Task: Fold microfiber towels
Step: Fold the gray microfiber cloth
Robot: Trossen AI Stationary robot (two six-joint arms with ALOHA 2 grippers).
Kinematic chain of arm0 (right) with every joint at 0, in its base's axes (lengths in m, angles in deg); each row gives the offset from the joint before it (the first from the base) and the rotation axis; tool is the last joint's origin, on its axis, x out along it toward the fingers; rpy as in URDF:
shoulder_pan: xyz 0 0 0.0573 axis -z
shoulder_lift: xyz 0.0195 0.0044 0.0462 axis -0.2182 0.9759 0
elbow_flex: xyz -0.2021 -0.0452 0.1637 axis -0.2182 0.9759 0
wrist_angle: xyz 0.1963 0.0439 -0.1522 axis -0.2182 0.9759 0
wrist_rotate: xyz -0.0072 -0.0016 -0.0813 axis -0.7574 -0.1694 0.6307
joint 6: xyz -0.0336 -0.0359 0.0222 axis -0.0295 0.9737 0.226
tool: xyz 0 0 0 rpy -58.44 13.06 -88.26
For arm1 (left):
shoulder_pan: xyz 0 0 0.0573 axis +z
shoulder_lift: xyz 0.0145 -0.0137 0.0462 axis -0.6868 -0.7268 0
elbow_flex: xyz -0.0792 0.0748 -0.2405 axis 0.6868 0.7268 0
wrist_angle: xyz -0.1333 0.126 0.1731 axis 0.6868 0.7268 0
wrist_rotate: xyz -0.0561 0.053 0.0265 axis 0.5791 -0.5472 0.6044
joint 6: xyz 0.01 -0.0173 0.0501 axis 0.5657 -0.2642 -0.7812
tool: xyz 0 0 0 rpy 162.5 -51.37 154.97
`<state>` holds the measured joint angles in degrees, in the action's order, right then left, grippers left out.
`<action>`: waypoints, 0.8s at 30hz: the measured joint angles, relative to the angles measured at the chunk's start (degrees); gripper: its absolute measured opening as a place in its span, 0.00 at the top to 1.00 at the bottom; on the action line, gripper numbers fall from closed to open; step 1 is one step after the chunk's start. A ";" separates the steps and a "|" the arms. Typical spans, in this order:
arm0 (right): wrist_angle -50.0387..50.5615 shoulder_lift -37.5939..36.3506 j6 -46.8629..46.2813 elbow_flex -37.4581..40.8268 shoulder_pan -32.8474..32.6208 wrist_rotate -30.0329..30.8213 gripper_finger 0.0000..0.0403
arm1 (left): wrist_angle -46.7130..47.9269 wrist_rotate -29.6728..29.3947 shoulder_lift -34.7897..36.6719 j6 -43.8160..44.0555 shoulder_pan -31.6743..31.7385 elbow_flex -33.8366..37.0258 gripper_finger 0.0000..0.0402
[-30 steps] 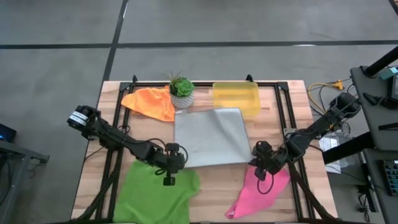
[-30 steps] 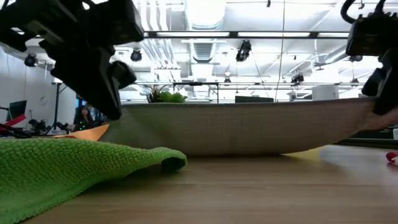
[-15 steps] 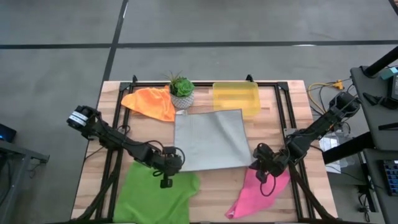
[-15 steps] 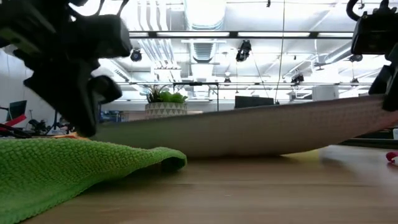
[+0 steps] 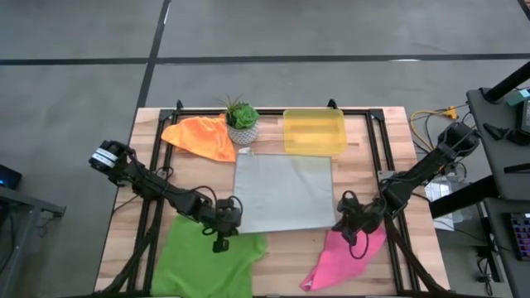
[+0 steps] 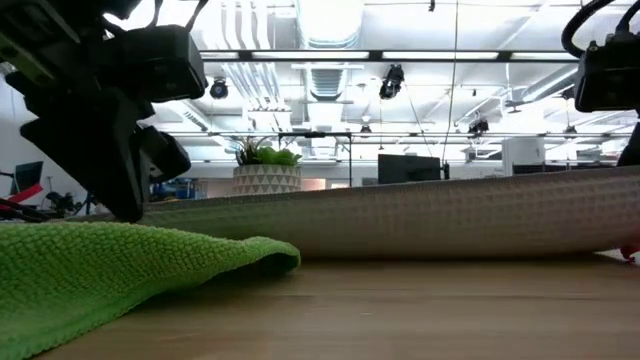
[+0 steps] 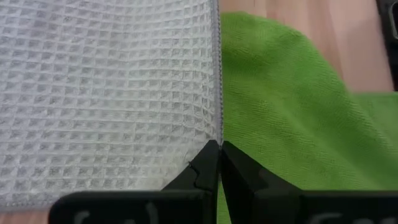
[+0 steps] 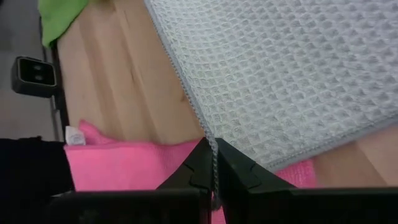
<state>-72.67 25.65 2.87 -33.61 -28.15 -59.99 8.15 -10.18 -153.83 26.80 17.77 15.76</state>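
High view: the light grey towel (image 5: pixel 283 194) lies spread at table centre, its long axis running three to nine o'clock; the left gripper (image 5: pixel 228 217) pinches its seven o'clock corner, the right gripper (image 5: pixel 349 217) its five o'clock corner, each equally near; the far edge lies toward twelve.

Low view: the near hem hangs just above the wood; both corners are hidden.

Left wrist view: closed fingers clamp the corner beside the green towel (image 7: pixel 292 130).

Right wrist view: closed fingers grip the corner over the pink towel (image 8: pixel 134 163).

Both arms reach inward, low at the near side; left gripper (image 5: pixel 225 229) and right gripper (image 5: pixel 345 222) have jaws clamped.
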 joint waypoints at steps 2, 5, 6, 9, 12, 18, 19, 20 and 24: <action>-1.85 0.00 -0.04 0.45 0.00 -0.21 0.98 | -0.48 1.81 0.02 0.02 0.00 0.00 1.00; -3.37 0.00 -0.08 0.72 0.00 -0.39 0.98 | -0.68 3.08 0.03 0.04 0.00 0.00 1.00; -3.19 0.00 -0.08 0.70 0.00 -0.37 0.98 | -0.75 3.17 0.07 0.04 0.00 0.00 1.00; -2.82 0.00 0.01 0.14 0.00 -0.37 0.98 | -0.88 3.27 0.26 -0.02 0.00 0.00 1.00; -2.95 0.00 0.01 -0.50 0.02 -0.32 0.98 | -0.75 3.36 0.67 -0.23 0.00 0.04 1.00; -2.94 0.00 -1.64 -0.40 1.56 -0.13 0.98 | -0.87 3.91 2.55 -1.63 0.87 1.09 1.00; -2.80 0.00 -1.73 -0.30 2.03 -0.11 0.98 | -0.88 3.89 2.98 -1.86 1.15 1.45 1.00; -2.78 0.00 -1.71 -0.29 2.55 -0.10 0.98 | -0.79 3.89 3.42 -2.01 1.46 1.83 1.00; -2.84 -0.11 -1.46 -0.29 4.60 -0.04 0.98 | -2.49 3.87 5.63 -1.75 3.27 3.70 1.00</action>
<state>-75.51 25.54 1.41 -33.89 -23.54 -60.03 5.66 -6.32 -148.19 25.06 21.04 19.45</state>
